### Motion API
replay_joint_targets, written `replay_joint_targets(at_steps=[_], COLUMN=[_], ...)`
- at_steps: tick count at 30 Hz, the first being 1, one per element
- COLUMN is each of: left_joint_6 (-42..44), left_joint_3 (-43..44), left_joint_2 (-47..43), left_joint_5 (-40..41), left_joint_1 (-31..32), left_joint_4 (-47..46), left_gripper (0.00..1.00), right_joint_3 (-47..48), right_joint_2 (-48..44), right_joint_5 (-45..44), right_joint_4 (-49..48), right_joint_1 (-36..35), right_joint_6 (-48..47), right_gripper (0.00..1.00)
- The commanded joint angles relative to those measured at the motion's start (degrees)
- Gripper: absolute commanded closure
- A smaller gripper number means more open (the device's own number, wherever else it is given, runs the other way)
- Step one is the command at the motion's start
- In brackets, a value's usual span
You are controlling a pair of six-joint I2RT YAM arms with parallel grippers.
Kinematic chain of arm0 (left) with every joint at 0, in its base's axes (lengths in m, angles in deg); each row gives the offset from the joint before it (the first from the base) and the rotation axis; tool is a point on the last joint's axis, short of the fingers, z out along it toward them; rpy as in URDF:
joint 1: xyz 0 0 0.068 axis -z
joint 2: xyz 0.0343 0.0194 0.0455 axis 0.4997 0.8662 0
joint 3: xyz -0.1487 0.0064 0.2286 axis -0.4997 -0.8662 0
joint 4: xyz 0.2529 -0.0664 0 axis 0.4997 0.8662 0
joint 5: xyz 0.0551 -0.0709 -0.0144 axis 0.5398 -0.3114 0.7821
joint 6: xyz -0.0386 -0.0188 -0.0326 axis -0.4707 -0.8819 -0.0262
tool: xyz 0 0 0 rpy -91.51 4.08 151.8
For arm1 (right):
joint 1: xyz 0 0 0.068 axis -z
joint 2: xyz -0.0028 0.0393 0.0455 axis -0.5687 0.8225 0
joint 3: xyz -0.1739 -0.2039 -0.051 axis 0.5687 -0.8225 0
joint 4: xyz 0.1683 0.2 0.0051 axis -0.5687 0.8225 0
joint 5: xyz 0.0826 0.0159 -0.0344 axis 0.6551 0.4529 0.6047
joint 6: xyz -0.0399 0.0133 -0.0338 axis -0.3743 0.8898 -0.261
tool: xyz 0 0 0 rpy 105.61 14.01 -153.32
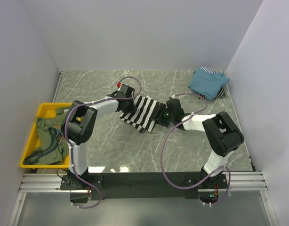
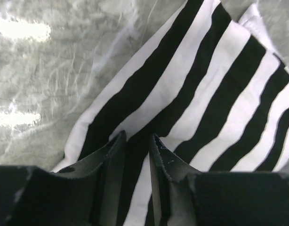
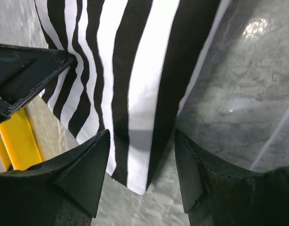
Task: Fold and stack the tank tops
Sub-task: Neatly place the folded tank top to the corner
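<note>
Far out to the left of both sets of jaws, against the side wall, a yellow bin (image 1: 28, 141) holds the crumpled olive-green tank top (image 1: 46, 141), well apart from either gripper. Nothing lies between that bin and the left arm (image 1: 78, 125), which rises from its base, bends at a raised elbow and stretches forward and to the right across the grey marble table (image 1: 111, 150).

The left gripper (image 1: 131, 100) points down at the far left corner of the black-and-white striped tank top (image 1: 143, 113). From the left wrist camera its jaws (image 2: 137, 141) stand only a narrow slit apart, with a dark stripe of the cloth running up into that slit, so they pinch the cloth. The rest of the striped top fans out ahead of the fingers (image 2: 115, 155) and to their right, lying over the marble.

The striped top (image 3: 140, 84) spreads between the two grippers. The right gripper (image 1: 164, 116) sits at its right edge, on an arm (image 1: 220, 134) that folds back from its base and reaches leftward, low over the table. Its jaws (image 3: 142, 136) are spread wide and hold nothing; the hem of the striped cloth lies beneath the gap between them, with bare marble just to their right.

Well beyond the right jaws, in the far right corner, the teal-blue tank top (image 1: 208, 84) lies folded on the pinstriped tank top (image 1: 206, 71), whose edges show under it.
</note>
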Motion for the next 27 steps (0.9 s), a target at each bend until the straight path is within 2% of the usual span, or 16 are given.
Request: replay_joint_targets(at_steps=[1,8,13,16,17,20,22,23,27], left_joint_6=[0.27,-1.31,-2.36,-2.63,-2.54,-3.07,-3.42,-3.51,-4.21], left_joint_3=[1.46,-1.52,-2.76,-2.67,-2.58,-2.76,-2.67,-2.41,-1.27], left_joint_2=[1.02,2.35,2.78,3.31,3.40,3.05,1.57,0.51,-7.39], left_joint_5=[0.62,-4.14,-7.48,-8.44,-8.71,-10.29,-12.39,-12.75,-13.37], left_joint_1=[-0.82,-1.70,-1.97,-1.97,-1.97,-1.97,-1.97,-1.88,-1.88], left_joint_4=[-0.95,-3.93,-5.08,-5.52,-5.43,-6.57,-6.92,-6.84,-4.82], left_gripper=[0.66,0.66,0.66,0.67,0.67,0.67,0.67,0.67,0.65], right_joint_3=[-1.48,2.11,5.63,6.95,8.17,11.42,13.80,16.68,24.95], right_joint_2=[1.85,5.27,7.48,8.00,8.35,8.79,9.06,9.32,9.76], right_joint_5=[-4.73,-7.72,-9.92,-10.89,-11.15,-13.26,-14.49,-15.45,-18.71], right_joint_4=[-1.88,-1.00,1.11,1.72,2.85,6.62,9.70,12.51,23.24], right_joint_1=[-0.33,-1.03,-1.39,-1.39,-1.39,-1.48,-1.48,-1.47,-1.48], right_joint_6=[2.99,4.32,4.40,3.53,3.01,0.20,-2.97,-4.28,-12.97], right_gripper=[0.36,0.36,0.42,0.58,0.70,0.87,0.91,1.00,1.00])
